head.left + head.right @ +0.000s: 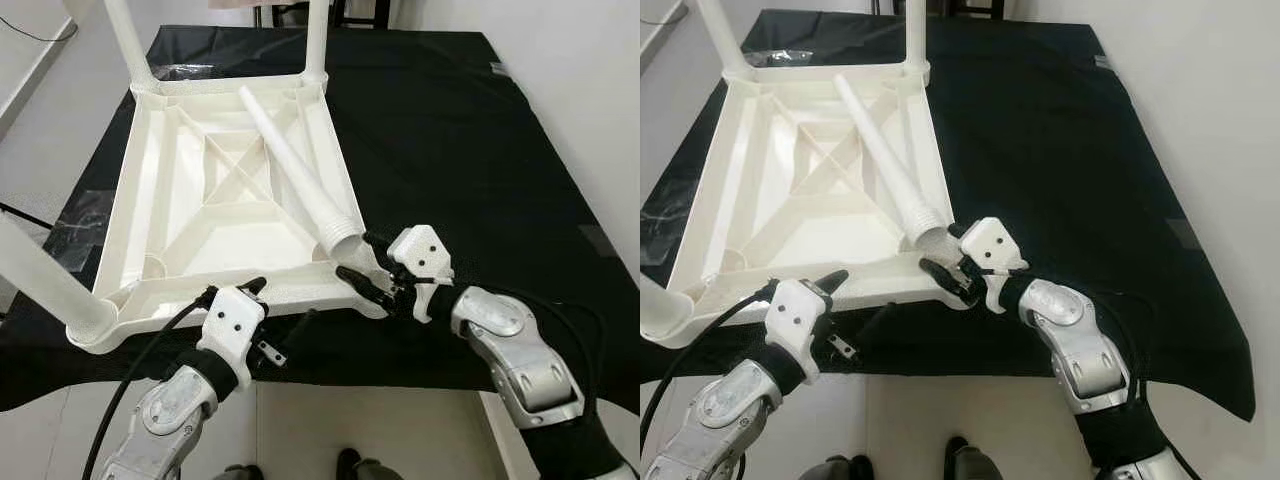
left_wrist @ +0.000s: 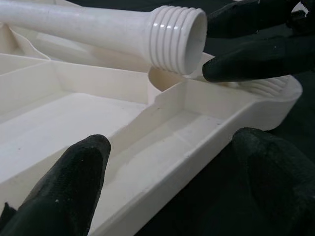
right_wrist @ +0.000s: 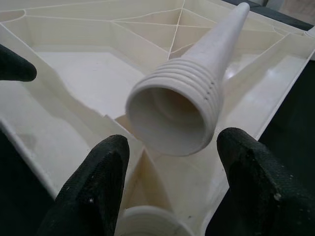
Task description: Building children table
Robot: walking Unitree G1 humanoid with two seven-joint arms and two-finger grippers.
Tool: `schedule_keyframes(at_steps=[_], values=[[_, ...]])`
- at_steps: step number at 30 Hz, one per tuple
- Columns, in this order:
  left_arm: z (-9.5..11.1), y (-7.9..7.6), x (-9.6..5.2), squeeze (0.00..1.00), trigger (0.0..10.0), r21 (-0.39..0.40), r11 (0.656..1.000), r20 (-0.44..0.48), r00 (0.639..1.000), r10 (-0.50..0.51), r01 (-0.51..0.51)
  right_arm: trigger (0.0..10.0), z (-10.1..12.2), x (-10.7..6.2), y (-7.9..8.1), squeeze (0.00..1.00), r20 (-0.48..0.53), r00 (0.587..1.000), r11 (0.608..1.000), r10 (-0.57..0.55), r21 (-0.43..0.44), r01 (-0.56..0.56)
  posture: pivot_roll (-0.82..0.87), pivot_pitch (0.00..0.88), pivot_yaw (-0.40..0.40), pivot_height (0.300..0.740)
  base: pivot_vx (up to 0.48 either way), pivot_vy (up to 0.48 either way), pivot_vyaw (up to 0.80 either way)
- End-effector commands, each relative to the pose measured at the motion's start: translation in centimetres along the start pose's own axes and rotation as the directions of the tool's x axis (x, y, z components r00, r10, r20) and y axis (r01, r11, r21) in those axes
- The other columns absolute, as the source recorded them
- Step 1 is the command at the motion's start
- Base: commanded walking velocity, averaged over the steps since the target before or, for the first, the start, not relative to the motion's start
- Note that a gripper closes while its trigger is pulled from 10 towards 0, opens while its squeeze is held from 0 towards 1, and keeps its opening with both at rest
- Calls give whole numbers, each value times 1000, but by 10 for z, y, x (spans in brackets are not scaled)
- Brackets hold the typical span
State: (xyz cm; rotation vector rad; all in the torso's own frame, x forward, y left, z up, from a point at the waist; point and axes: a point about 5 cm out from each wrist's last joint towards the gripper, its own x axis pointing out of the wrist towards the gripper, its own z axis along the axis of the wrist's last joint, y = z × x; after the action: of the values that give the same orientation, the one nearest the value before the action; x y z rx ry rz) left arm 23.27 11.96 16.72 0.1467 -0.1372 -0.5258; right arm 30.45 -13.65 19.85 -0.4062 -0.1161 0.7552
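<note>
The left gripper [image 1: 262, 318], fingers apart, hovers at the upturned table's [image 1: 170, 215] near rim. Right gripper [image 1: 366, 268], also spread, brackets the empty near-right socket, likely to seat the loose leg [image 1: 295, 170] lying across the table, threaded end nearest.

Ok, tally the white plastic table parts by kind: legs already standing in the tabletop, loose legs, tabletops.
Standing legs: 3, far left, far right, near left
Loose threaded tapered leg lying in the frame: 1
Upturned ribbed square tabletop: 1
Total: 5
</note>
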Motion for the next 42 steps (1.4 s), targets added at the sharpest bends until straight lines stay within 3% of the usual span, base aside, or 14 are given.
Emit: schedule_keyframes(at_steps=[1,8,15,19,27,30,42], values=[[-1,-4,-2,0,10000,5,1000,-8,1000,-20,20,10000,-2,0,0,0,-10,1000,1000,-1,-23,1,36,261,-66,740,0,0,0],[-1,-4,-3,0,10000,12,1000,-7,1000,-21,21,10000,-6,10,-6,0,-53,997,996,-55,-71,51,45,263,-65,740,0,0,0],[-1,-4,-3,0,10000,16,1000,-9,1000,-22,22,10000,0,17,-4,0,-13,999,999,-30,-44,29,46,264,-64,740,0,0,0],[0,-5,-2,0,10000,18,1000,-8,1000,-25,26,10000,1,22,1,0,-7,1000,997,-6,-75,6,55,265,-64,740,0,0,0],[0,-5,-4,0,10000,20,1000,-9,1000,-24,24,10000,0,22,-8,0,-27,999,991,-20,-133,16,51,267,-65,740,0,0,0],[1,-5,-3,0,10000,21,999,-8,999,-31,31,10000,-2,25,-20,0,-70,993,978,-91,-194,76,59,266,-55,740,0,0,0],[3,-4,-3,0,10000,34,999,-9,999,-43,43,10000,2,29,-26,0,-35,989,974,-142,-181,133,64,269,-42,740,0,0,0]])
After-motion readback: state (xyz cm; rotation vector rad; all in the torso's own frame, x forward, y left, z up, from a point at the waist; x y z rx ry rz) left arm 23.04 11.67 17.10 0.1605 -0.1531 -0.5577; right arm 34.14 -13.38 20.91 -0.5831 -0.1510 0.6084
